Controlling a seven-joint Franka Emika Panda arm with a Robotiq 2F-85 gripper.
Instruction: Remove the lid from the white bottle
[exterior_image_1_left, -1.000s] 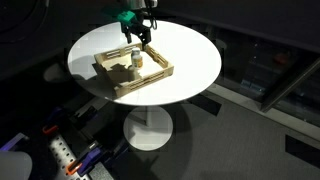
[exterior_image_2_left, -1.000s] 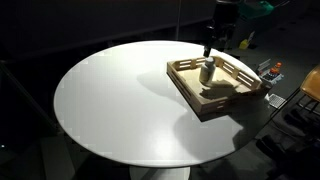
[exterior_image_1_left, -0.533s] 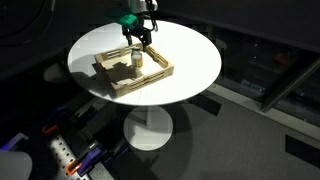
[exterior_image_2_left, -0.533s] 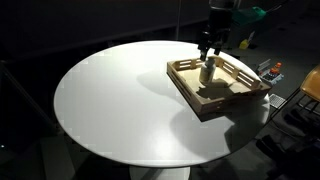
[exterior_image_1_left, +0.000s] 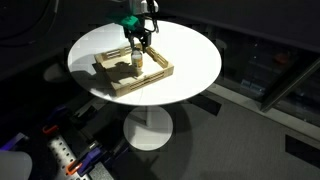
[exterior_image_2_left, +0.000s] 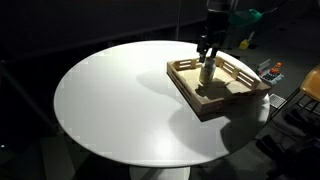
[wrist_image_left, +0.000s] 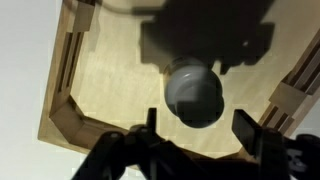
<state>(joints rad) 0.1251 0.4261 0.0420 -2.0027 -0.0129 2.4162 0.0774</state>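
The white bottle (exterior_image_1_left: 135, 62) stands upright inside the light wooden tray (exterior_image_1_left: 150, 79) on the round white table; it also shows in the other exterior view (exterior_image_2_left: 208, 73). Its greyish-dark lid (wrist_image_left: 194, 93) sits on top, seen from above in the wrist view. My gripper (exterior_image_1_left: 138, 44) hangs directly above the bottle, also seen in an exterior view (exterior_image_2_left: 209, 50). In the wrist view the open fingers (wrist_image_left: 198, 128) stand either side of the lid, not touching it.
The tray's wooden walls (wrist_image_left: 68, 70) surround the bottle loosely. The round white table (exterior_image_2_left: 110, 110) stands on a pedestal. Dark floor and equipment (exterior_image_1_left: 70, 155) lie around it.
The gripper has lowered a little over the bottle. The bottle and tray have not moved.
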